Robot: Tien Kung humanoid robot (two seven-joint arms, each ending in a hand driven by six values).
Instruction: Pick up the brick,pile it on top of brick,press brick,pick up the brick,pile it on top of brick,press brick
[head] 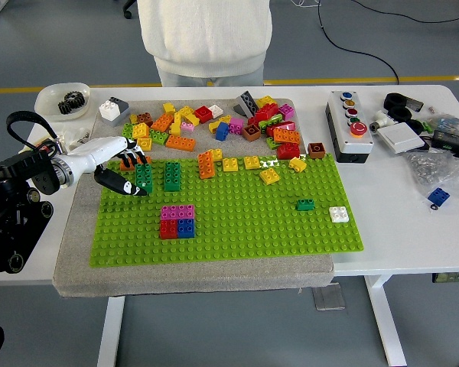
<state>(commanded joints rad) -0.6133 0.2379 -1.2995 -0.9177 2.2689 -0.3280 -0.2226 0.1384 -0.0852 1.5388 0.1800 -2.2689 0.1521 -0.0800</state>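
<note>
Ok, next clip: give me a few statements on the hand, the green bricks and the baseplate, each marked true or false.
1. The left hand grips a dark green brick near the baseplate's left end. True.
2. A second dark green stack stands just right of the gripped one. True.
3. The right hand presses the white brick. False: no right hand is in view, and the white brick sits alone on the green baseplate.
4. The pink, red and blue block lies in the loose pile at the far side. False: it is on the baseplate, nearer the front.
5. A person stands at the table's far side. True.
</note>
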